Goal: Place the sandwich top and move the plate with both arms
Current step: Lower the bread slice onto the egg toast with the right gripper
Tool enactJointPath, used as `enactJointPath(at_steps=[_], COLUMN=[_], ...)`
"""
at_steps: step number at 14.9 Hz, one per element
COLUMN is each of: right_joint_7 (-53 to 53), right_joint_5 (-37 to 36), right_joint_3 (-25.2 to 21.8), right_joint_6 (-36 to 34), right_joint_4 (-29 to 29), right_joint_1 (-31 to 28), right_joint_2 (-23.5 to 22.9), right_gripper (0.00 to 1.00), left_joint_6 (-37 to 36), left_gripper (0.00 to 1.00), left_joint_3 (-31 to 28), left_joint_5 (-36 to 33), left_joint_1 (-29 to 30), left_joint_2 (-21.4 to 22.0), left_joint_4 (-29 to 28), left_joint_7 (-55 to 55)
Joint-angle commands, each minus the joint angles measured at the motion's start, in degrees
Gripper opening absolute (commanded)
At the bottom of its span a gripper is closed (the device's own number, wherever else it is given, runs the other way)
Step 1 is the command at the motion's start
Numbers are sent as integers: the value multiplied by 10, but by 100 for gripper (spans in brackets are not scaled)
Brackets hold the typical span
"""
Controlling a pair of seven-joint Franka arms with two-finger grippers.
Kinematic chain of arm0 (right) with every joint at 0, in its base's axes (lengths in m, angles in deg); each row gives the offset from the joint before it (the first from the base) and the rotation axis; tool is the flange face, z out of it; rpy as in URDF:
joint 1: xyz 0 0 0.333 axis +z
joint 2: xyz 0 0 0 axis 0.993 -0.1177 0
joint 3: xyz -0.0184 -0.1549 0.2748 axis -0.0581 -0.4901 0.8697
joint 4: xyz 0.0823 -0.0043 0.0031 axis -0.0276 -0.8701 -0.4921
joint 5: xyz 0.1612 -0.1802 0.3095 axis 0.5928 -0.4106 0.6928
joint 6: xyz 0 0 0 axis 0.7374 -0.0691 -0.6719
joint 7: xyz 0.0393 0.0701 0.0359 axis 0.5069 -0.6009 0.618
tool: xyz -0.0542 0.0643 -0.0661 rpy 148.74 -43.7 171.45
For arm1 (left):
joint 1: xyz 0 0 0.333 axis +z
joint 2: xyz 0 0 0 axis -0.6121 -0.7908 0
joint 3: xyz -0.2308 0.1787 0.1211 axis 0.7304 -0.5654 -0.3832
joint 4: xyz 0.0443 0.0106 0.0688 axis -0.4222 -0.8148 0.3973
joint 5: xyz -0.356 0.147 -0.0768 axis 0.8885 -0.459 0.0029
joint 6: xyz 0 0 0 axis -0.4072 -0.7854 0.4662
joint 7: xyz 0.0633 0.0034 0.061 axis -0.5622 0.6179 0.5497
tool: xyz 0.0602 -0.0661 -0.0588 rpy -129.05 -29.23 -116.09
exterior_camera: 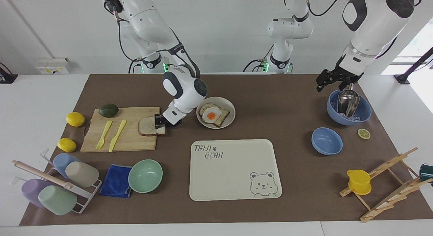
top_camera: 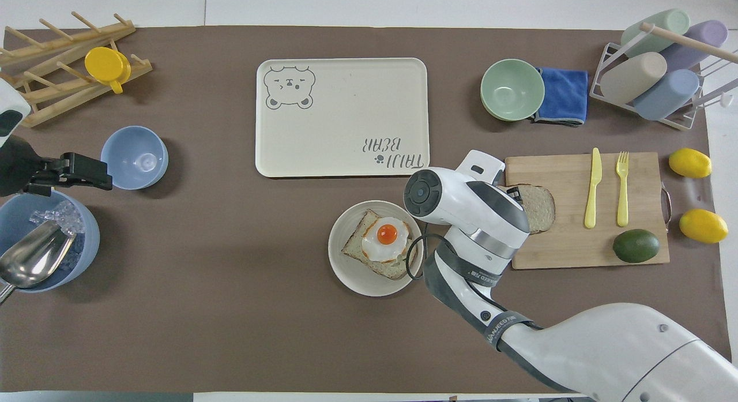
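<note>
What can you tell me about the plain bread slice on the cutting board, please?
The sandwich top is one slice of pale, speckled wholemeal bread with a brown crust, squarish with a rounded top. It lies flat on the wooden cutting board, at the board's edge nearest the plate, apart from the yellow knife. The right hand is down at the slice's plate-side edge and hides that end; the overhead view shows only the other half, so a grip cannot be confirmed.

Bright, even light w/ soft shadows, sharp pics.
</note>
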Motion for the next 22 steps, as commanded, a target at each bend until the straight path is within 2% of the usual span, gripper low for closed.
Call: enactJointPath(at_steps=[1,3,7,10,13,16,18,22], right_joint_7=[-10,-4,17,14,-14,-81,-89,-104], right_joint_5=[-3,-3,1,54,81,115,139,135], right_joint_3=[9,29,87,166,224,249,253,252], right_joint_6=[8,-30,-180,-266,-268,-181,-135,-121], right_joint_4=[-18,12,123,188,222,221,221,209], right_joint_1=[-8,-7,-9,-39,-72,-69,-62,-32], right_joint_2=[2,-1,1,13,12,-4,-16,-29], right_gripper=[0,0,0,0,0,0,0,0], left_joint_6=[1,1,1,1,1,1,1,1], left_gripper=[100,100,100,100,100,100,100,100], left_joint_3=[-1,-1,-1,-1,-1,-1,-1,-2], left_joint_5=[0,0,0,0,0,0,0,0], left_joint_1=[2,2,2,2,1,1,2,3], left_joint_2=[2,2,2,2,2,2,2,2], left_joint_4=[1,1,2,1,1,1,1,1], left_joint_7=[-1,-1,-1,-1,-1,-1,-2,-2])
